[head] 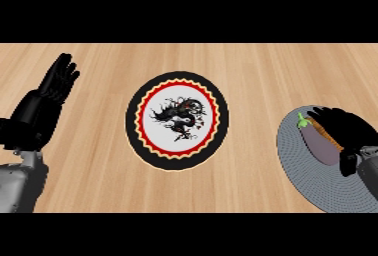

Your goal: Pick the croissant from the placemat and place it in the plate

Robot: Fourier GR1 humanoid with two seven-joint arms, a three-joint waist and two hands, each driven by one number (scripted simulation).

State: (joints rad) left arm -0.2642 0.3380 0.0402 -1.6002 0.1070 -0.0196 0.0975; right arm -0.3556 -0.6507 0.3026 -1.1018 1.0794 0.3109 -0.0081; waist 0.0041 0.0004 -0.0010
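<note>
One croissant (330,136): thin orange-brown strip, mostly hidden under right hand (347,131), on grey placemat (310,175) at right | right hand curled over it | eggplant (316,141) just beside | plate (177,120) mid-table (244,65), well apart | left hand (46,102) spread, resting far left

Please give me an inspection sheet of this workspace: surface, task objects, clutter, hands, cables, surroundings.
Surface: wooden counter.
Job's things: decorated plate at centre, nothing on it; grey placemat at right; croissant mostly hidden under the right hand.
Clutter: eggplant lying on the placemat beside the croissant.
Hands: left hand open, resting at left edge; right hand curled over the croissant.
Cables: nothing seen.
Surroundings: nothing seen.
</note>
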